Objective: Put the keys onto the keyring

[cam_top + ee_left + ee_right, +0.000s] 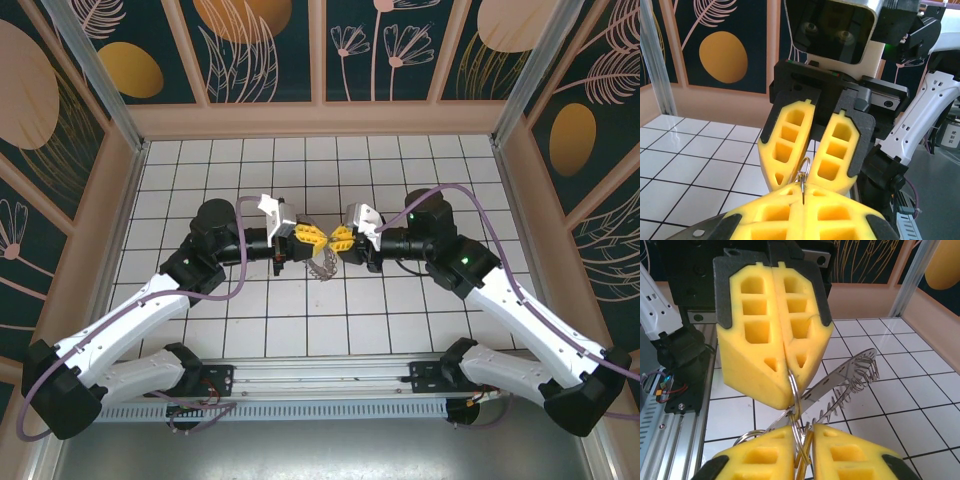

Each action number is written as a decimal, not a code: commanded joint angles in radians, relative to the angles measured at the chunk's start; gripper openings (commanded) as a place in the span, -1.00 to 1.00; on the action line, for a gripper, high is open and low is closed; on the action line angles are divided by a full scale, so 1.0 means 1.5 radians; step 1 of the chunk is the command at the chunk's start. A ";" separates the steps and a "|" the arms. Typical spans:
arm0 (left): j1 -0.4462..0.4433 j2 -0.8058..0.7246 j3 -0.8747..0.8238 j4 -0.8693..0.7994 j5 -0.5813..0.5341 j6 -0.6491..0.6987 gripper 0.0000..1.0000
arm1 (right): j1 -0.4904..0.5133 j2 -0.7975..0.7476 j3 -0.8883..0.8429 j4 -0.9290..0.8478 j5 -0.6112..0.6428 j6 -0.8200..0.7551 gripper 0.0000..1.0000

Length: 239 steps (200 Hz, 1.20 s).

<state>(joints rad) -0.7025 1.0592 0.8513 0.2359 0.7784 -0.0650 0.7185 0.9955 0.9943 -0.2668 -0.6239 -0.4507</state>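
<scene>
Now, over the middle of the table (300, 320), the left gripper (308, 236) is clenched on a wire loop (796, 390) of the keyring (845, 374), which hangs tilted between both. The right gripper (338, 240) stands narrowly parted around that loop and a yellowish key (803, 461); its grip we cannot tell.

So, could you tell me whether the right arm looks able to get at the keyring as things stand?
Probably yes: the right gripper sits tip to tip with the left gripper, which is shut on the keyring, with nothing between.
</scene>
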 commanded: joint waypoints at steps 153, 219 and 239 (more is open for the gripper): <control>-0.004 -0.034 0.028 0.101 -0.005 -0.021 -1.00 | 0.026 -0.044 -0.083 0.082 0.131 -0.007 -1.00; -0.005 -0.030 0.022 0.119 -0.015 -0.025 -1.00 | 0.071 -0.013 -0.085 0.093 0.183 -0.035 -1.00; -0.005 -0.028 0.021 0.119 -0.026 -0.023 -1.00 | 0.099 -0.014 -0.094 0.102 0.217 -0.050 -1.00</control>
<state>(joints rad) -0.7033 1.0420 0.8604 0.2996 0.7448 -0.0849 0.8238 0.9657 0.8848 -0.1322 -0.3813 -0.4850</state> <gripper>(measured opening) 0.043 0.058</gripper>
